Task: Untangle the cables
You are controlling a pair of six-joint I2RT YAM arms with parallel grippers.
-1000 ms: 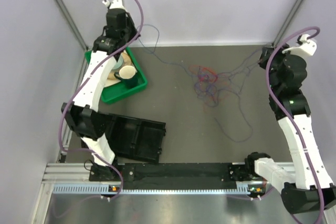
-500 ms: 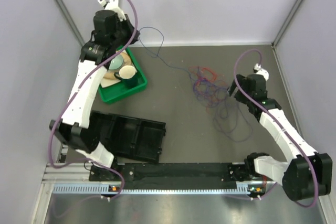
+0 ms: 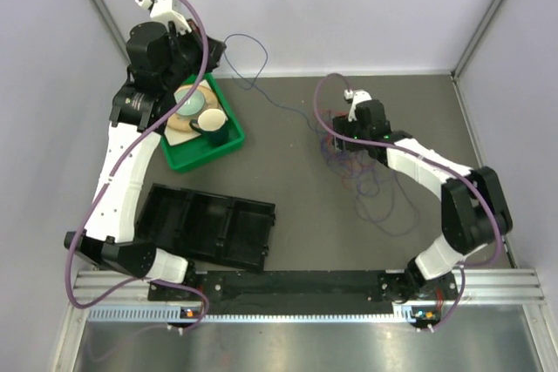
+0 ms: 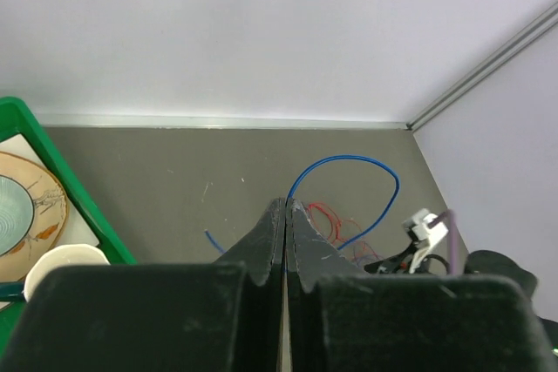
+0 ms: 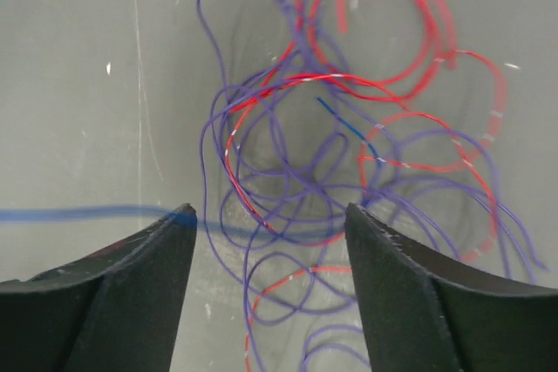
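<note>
The cables (image 3: 350,161) lie as a loose tangle of thin purple and red wires on the grey table, right of centre. A blue cable (image 3: 260,48) rises out of it toward the back wall. My left gripper (image 3: 209,48) is held high at the back left, shut on that blue cable (image 4: 349,158), which loops out from my closed fingertips (image 4: 287,204). My right gripper (image 3: 336,134) hovers open just over the tangle. In the right wrist view my right gripper (image 5: 268,213) frames purple and red loops (image 5: 288,172), and the blue strand crosses by one fingertip (image 5: 181,215).
A green tray (image 3: 205,152) with a plate and a cup sits at the back left under the left arm. A black tray (image 3: 218,228) lies at the front left. Walls close in the back and both sides.
My right arm has swung from the right wall to the tangle and its gripper has come open. My left arm has moved up, still shut on the blue cable.
</note>
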